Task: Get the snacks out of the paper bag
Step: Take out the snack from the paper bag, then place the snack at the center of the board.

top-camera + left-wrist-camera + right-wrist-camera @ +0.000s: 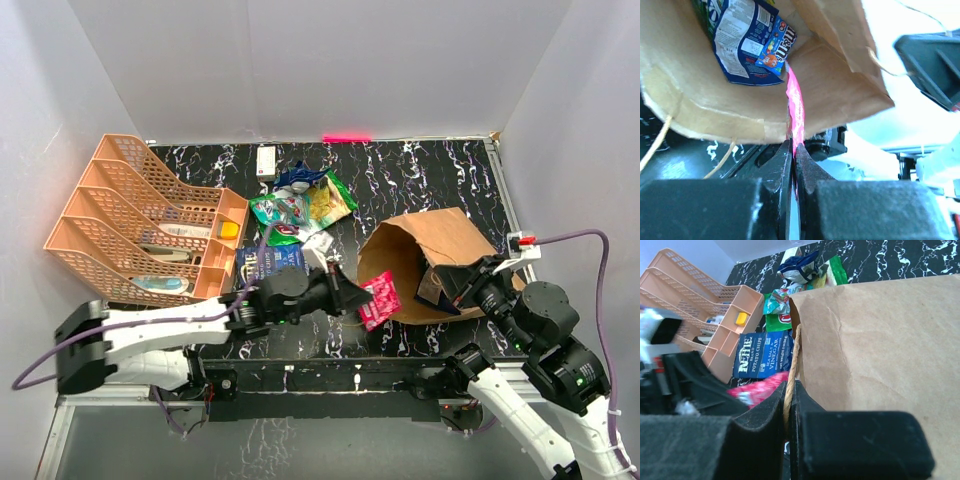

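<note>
The brown paper bag [440, 240] lies on its side with its mouth facing left. At that mouth my left gripper [350, 295] is shut on a pink snack packet [380, 298]. In the left wrist view the pink packet [796, 112] runs edge-on from the jaws of my left gripper [793, 146] up into the paper bag [835, 85]. A blue candy packet [752, 42] lies deeper inside. My right gripper [790, 386] is shut on the bag's twisted handle [793, 352], at the near rim of the bag [875, 350]. Other snacks [300, 205] lie on the table.
An orange mesh organiser [140, 225] stands at the left. A dark blue chip packet [275, 262] lies beside it, close to my left wrist. A small white box [266, 162] sits at the back. The black marbled table [420, 175] ends at white walls.
</note>
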`<state>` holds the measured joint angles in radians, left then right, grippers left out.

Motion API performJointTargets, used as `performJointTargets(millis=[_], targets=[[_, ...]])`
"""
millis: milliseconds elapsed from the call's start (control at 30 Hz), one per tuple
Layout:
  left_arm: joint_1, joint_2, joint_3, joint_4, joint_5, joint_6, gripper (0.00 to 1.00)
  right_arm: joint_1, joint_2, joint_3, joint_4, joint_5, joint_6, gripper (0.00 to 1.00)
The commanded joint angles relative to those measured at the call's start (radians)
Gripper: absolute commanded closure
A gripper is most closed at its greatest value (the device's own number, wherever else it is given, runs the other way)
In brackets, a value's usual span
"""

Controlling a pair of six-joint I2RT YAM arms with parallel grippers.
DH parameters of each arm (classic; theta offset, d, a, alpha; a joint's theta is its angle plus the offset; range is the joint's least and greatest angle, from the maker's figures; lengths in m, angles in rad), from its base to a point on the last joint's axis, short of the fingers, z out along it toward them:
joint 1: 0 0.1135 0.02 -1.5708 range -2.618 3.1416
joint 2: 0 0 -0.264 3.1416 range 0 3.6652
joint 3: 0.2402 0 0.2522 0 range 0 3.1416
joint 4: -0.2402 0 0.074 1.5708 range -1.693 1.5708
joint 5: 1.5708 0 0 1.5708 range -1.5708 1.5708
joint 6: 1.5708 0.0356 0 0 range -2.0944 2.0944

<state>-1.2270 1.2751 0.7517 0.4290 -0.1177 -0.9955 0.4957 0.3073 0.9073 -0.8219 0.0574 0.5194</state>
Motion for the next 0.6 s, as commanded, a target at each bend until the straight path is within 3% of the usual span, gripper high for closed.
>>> performJointTargets(millis=[0,167,300,400,567], targets=[[0.009,-0.240,0.003,-0.346,-0.035,0.221,1.00,0.003,-0.019,0.023,0.014,0.051,-0.023,0.92],[0.021,-0.366,0.073,-0.712,-0.191,0.416,1.00,0.003,-0.034,0.015,0.014,0.052,-0.022,0.92],[0.101,-0.196,0.222,-1.005,-0.285,0.442,1.00,0.003,-0.031,0.006,0.021,0.044,-0.026,0.92],[0.197,-0.120,0.252,-0.997,-0.226,0.466,1.00,0.003,-0.019,0.006,0.022,0.032,-0.035,0.92],[0.419,-0.076,0.217,-0.794,0.019,0.476,1.00,0.003,-0.012,-0.005,0.027,0.018,-0.036,0.92]])
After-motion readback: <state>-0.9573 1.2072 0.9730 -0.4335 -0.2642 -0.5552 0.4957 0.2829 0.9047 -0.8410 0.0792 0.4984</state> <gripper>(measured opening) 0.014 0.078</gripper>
